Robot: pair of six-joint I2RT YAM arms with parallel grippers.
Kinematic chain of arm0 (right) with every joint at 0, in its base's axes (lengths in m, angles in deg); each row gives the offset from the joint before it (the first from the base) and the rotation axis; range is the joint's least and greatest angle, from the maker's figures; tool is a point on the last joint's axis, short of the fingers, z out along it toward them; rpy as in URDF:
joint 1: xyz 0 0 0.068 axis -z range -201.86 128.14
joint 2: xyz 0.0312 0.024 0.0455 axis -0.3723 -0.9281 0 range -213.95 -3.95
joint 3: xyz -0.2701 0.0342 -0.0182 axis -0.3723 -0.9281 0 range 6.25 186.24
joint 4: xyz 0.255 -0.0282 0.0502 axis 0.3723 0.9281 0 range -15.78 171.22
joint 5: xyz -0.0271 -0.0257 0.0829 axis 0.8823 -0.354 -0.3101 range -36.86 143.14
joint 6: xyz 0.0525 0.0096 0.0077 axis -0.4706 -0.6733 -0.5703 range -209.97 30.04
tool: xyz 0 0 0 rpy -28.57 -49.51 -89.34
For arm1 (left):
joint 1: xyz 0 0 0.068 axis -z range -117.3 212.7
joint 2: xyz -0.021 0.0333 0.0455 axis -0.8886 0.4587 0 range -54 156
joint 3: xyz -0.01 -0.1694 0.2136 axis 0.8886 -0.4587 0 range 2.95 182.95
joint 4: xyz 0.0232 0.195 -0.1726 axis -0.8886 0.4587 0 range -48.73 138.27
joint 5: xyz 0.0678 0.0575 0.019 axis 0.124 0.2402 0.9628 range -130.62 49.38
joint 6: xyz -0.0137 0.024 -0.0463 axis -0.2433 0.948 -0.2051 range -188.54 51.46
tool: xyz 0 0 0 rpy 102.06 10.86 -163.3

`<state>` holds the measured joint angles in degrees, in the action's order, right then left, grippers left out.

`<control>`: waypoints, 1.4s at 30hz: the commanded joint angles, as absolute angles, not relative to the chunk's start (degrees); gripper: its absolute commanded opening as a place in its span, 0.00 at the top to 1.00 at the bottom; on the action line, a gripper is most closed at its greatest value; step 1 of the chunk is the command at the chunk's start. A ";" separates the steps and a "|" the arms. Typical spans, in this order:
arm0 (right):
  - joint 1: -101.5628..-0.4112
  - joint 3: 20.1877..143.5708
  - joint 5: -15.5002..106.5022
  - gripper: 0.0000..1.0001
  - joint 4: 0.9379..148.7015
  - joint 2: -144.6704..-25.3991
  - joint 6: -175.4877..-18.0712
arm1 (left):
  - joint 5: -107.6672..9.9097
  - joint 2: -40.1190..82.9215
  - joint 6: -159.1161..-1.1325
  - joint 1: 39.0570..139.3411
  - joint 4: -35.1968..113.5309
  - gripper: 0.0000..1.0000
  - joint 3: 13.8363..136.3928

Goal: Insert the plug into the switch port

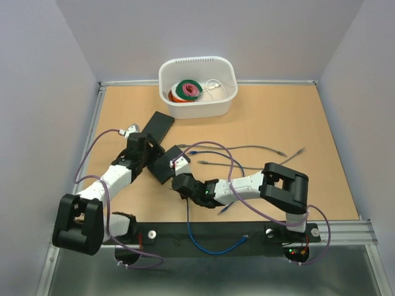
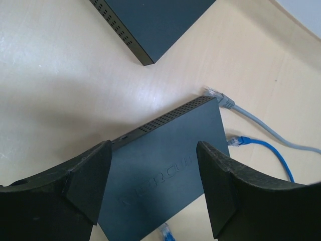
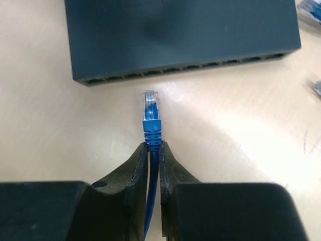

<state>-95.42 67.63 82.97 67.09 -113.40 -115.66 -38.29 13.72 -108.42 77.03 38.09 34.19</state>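
A dark switch (image 3: pixel 180 35) lies on the wooden table, its row of ports (image 3: pixel 180 68) facing my right gripper (image 3: pixel 154 145). That gripper is shut on the blue cable (image 3: pixel 152 201) just behind the plug's boot. The clear-tipped blue plug (image 3: pixel 151 108) points at the port row, a short gap away from it. In the top view the right gripper (image 1: pixel 180 183) sits at the switch's (image 1: pixel 168 163) near edge. My left gripper (image 2: pixel 153 148) is open, its fingers either side of the switch (image 2: pixel 170 165) from above; it shows in the top view (image 1: pixel 151 154) too.
A second black switch (image 1: pixel 162 126) lies behind the first. A white basket (image 1: pixel 197 108) with tape rolls stands at the back. Loose grey cables (image 1: pixel 259 148) and a blue plug (image 2: pixel 235 140) lie right of the switch. The held cable loops over the front rail (image 1: pixel 210 246).
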 commanded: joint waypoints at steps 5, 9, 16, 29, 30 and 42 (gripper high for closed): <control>-95.25 63.81 82.15 1.00 64.29 -108.72 -115.45 | -42.09 20.42 -104.84 74.92 32.84 0.21 36.17; -95.25 65.22 81.97 0.99 64.12 -109.86 -114.75 | -45.18 22.89 -105.02 74.65 28.80 0.21 34.68; -95.34 68.29 82.23 1.00 64.20 -110.48 -112.73 | -51.07 21.32 -108.62 74.65 23.79 0.23 28.27; -95.34 67.68 81.62 1.00 64.20 -110.13 -112.82 | -51.08 13.76 -109.24 75.18 24.13 0.24 22.54; -95.34 67.59 81.53 1.00 64.20 -110.21 -112.99 | -51.08 14.11 -109.15 75.18 23.87 0.24 22.55; -95.25 65.84 82.59 1.00 65.52 -107.67 -114.57 | -49.32 15.51 -107.66 75.18 23.78 0.24 23.42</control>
